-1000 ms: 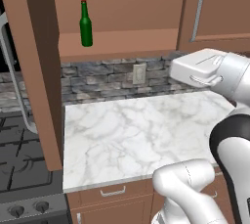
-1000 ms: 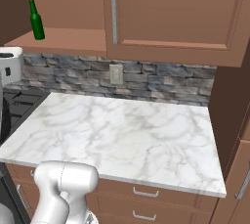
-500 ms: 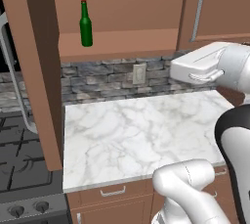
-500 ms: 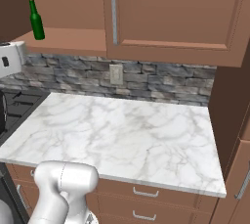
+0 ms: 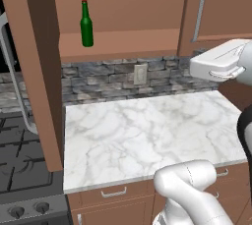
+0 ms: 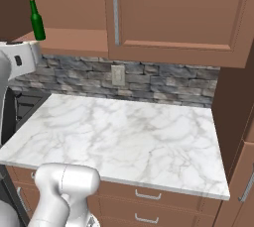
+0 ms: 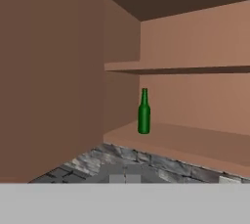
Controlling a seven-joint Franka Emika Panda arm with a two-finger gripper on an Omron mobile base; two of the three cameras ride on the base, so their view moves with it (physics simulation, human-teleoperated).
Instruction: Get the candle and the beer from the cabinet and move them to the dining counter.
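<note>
Pincer pressed together, holding nothing; fingertips themselves not discernible. Hand camera is facing into the open cabinet point(image 7: 185, 100). The beer point(image 7: 143, 112) is standing upright on the cabinet's bottom shelf point(image 7: 195, 142), near the left inner wall, well apart from the hand. Open door point(image 5: 37, 67) is hanging at left over the stove. Stone backsplash point(image 6: 163, 80) is running beneath the cabinet.

No readable text, label, brand or number appears on anything in these views.
</note>
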